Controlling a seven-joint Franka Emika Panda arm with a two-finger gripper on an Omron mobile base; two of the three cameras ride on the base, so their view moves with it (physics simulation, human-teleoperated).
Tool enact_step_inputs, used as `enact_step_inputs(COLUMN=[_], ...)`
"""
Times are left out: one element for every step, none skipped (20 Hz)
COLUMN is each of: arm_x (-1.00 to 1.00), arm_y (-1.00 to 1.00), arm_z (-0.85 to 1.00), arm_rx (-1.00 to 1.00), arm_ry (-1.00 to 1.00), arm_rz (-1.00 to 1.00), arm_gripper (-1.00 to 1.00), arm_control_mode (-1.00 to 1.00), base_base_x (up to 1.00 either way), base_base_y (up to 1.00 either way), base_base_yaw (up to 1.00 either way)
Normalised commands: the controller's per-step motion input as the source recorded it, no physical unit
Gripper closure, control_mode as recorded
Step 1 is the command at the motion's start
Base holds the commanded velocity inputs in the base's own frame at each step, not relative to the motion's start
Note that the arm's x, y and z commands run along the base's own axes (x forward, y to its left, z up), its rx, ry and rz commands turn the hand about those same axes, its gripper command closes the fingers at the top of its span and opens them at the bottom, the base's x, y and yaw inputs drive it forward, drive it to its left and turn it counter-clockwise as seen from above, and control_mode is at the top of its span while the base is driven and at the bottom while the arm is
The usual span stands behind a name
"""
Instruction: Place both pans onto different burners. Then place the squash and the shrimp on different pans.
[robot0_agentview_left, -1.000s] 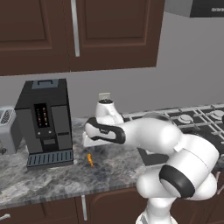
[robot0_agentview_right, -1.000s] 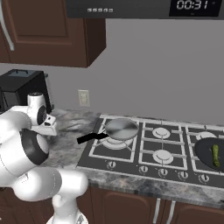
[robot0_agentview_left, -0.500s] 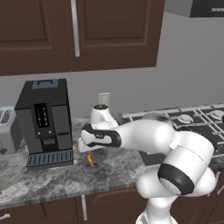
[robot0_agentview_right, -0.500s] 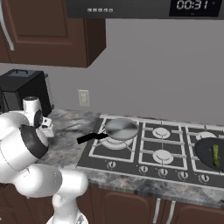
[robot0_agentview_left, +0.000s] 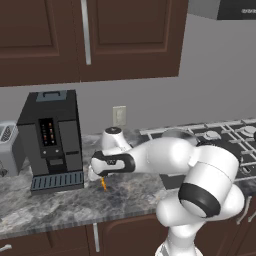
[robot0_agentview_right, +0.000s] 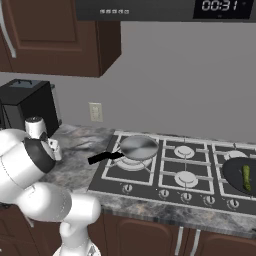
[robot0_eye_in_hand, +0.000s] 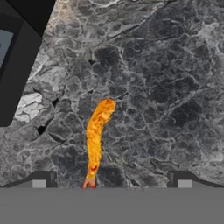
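Orange shrimp (robot0_eye_in_hand: 97, 140) lies on your marbled desk (robot0_eye_in_hand: 166, 87), between the wide-open pincer (robot0_eye_in_hand: 111, 183) tips; since the earlier frame your pincer has descended toward it.

Wide-open gripper (robot0_eye_in_hand: 111, 183) low over bare granite counter (robot0_eye_in_hand: 166, 87), shrimp (robot0_eye_in_hand: 97, 135) lying between and just ahead of the fingertips, nothing touching it. Clear stone ahead and to the stove side. Black coffee machine (robot0_agentview_left: 52, 140) standing close on the opposite side, blocking any sideways pass there.
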Motion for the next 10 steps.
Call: enact_step_inputs(arm_x=[0.01, 0.05, 0.10, 0.10, 0.09, 0.10, 0.11, 0.15, 0.14, 0.16], arm_y=[0.06, 0.06, 0.11, 0.10, 0.08, 0.05, 0.01, 0.01, 0.04, 0.04], arm_z=[-0.26, -0.24, -0.24, -0.24, -0.24, -0.22, -0.20, -0.19, -0.21, -0.22], arm_rx=[0.01, 0.00, 0.00, 0.00, 0.00, 0.00, 0.01, 0.01, 0.01, 0.00], arm_ry=[-0.04, -0.04, -0.03, -0.03, -0.03, -0.03, -0.03, -0.03, -0.02, -0.02], arm_rz=[0.05, 0.05, 0.05, 0.05, 0.06, 0.06, 0.06, 0.06, 0.06, 0.06], arm_gripper=[-1.00, -1.00, -1.00, -1.00, -1.00, -1.00, -1.00, -1.00, -1.00, -1.00], arm_control_mode=[-1.00, -1.00, -1.00, -1.00, -1.00, -1.00, -1.00, -1.00, -1.00, -1.00], base_base_x=[0.00, 0.00, 0.00, 0.00, 0.00, 0.00, 0.00, 0.00, 0.00, 0.00], base_base_y=[0.00, 0.00, 0.00, 0.00, 0.00, 0.00, 0.00, 0.00, 0.00, 0.00], base_base_yaw=[0.00, 0.00, 0.00, 0.00, 0.00, 0.00, 0.00, 0.00, 0.00, 0.00])
